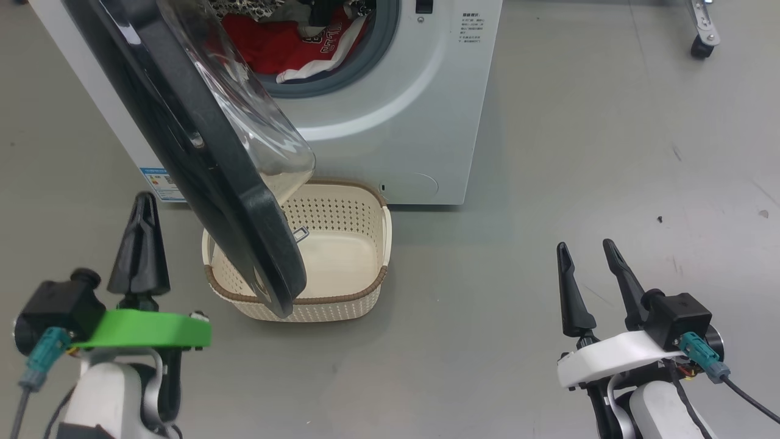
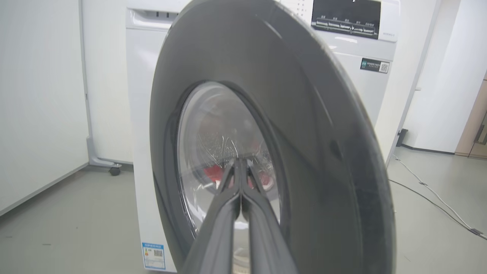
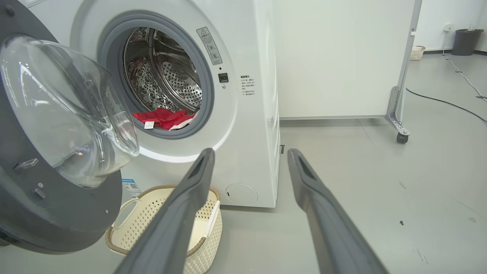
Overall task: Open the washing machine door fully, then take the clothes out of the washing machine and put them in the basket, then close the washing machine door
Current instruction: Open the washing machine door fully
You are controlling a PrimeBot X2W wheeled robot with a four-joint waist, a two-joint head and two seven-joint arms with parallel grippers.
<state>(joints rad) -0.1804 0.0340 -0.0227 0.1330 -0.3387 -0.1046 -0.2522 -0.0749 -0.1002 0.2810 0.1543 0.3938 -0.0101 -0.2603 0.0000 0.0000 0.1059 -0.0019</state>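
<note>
The washing machine door [image 1: 231, 201], at eleven o'clock, hides the left half of the basket [image 1: 356, 213] and some clothes [image 1: 268, 46]. The left gripper [image 1: 145, 201] is pinched together and empty; the right gripper [image 1: 585, 246] stands wide.

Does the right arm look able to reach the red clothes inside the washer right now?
Probably yes. The washing machine door hangs off to one side, so nothing stands between the open right gripper and the clothes.
</note>
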